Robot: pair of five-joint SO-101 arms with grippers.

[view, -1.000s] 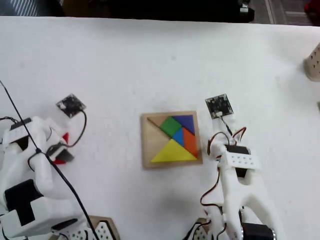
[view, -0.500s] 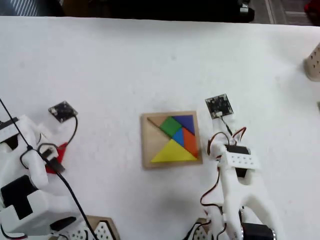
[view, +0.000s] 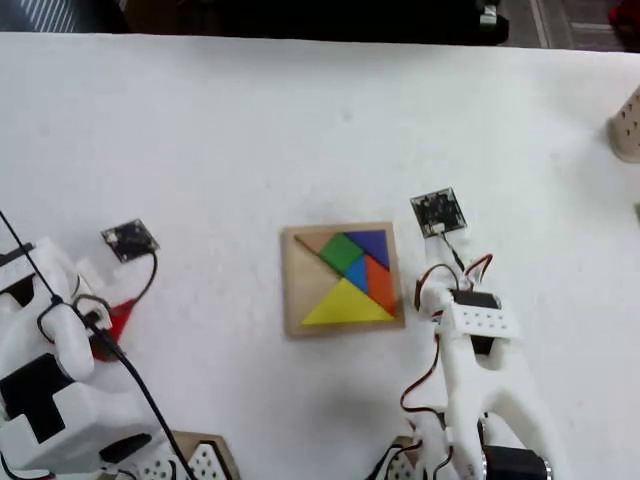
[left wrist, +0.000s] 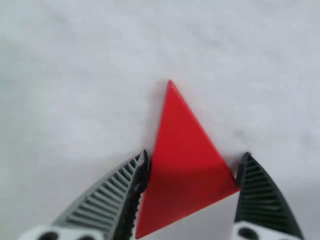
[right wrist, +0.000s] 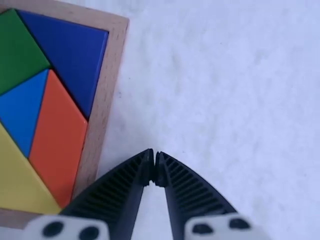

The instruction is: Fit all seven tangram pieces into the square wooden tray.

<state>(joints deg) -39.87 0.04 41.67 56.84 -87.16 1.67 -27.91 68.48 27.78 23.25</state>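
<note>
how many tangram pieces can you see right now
6. Five lie in the tray: green, dark blue, light blue, orange and yellow. The red triangle is in the left gripper, left of the tray. A seventh may be hidden.

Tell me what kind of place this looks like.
Probably a robotics lab or hobby workbench. Two small white robot arms with exposed wiring sit at a plain white table, a wooden tray of tangram pieces lies between them, and the left gripper grips a red triangle.
</note>
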